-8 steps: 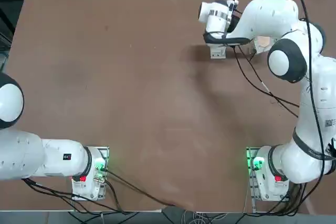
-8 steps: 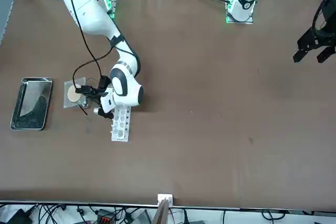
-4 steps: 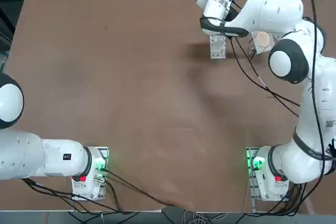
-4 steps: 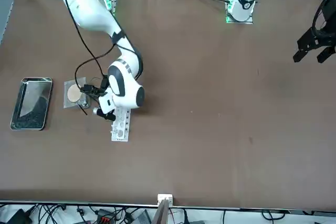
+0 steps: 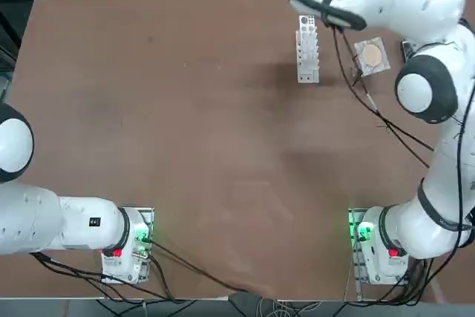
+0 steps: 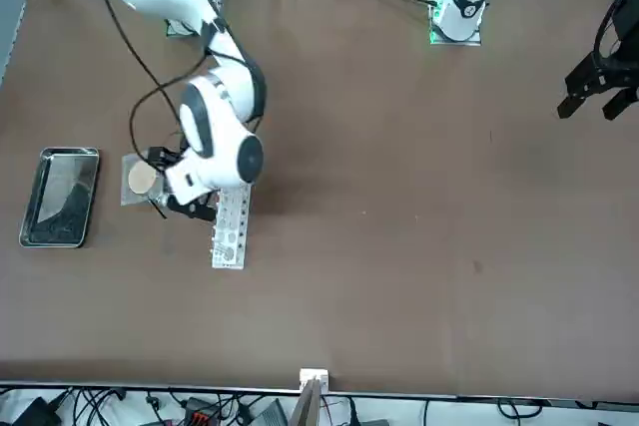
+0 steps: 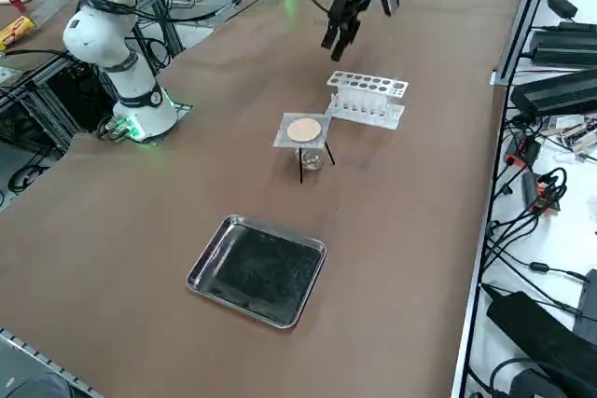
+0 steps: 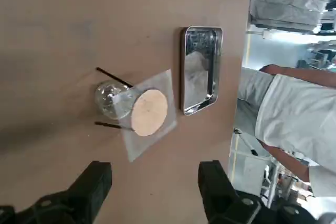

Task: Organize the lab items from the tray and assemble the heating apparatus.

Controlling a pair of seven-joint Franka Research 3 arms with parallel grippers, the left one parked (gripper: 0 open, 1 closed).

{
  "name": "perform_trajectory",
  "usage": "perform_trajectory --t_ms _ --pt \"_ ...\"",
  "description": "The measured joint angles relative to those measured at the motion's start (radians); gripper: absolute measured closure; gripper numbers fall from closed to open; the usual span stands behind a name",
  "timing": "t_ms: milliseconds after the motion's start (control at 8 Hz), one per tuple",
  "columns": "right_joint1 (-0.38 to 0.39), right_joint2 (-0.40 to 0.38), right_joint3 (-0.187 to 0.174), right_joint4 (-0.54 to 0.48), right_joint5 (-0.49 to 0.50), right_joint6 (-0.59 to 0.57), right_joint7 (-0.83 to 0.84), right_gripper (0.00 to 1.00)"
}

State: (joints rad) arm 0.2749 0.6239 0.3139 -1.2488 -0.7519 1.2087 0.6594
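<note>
Right gripper (image 8: 155, 190) raised, fingers spread apart

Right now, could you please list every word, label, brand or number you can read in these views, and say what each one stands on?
None can be read.
Left arm's base link: a small dark label, too small to read.
Right arm's link: small dark markings, too blurred to read.
Tube rack, tray, mesh and right gripper: no print visible.
</note>
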Motion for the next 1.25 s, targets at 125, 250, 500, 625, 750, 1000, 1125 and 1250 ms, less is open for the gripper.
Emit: perform_trajectory --t_ms 125,250,500,625,750,1000,1125,1250 --pt "-0.04 -0.027 0.0 0.021 0.018 0.002 -0.065 0.0" --pt "-0.08 -0.04 -0.001 0.05 0.041 0.004 -0.129 0.0" --pt "-0.15 -0.043 -0.001 0.106 0.097 0.008 -0.222 0.0" --pt "-0.18 -0.045 -0.001 0.124 0.127 0.01 -0.261 0.0" --pt "-0.209 -0.055 -0.001 0.137 0.164 0.015 -0.294 0.0" --pt "-0.288 -0.102 -0.001 0.143 0.275 0.049 -0.357 0.0" --pt "-0.336 -0.125 -0.001 0.143 0.327 0.068 -0.394 0.0" --pt "-0.381 -0.143 -0.001 0.144 0.375 0.085 -0.423 0.0"
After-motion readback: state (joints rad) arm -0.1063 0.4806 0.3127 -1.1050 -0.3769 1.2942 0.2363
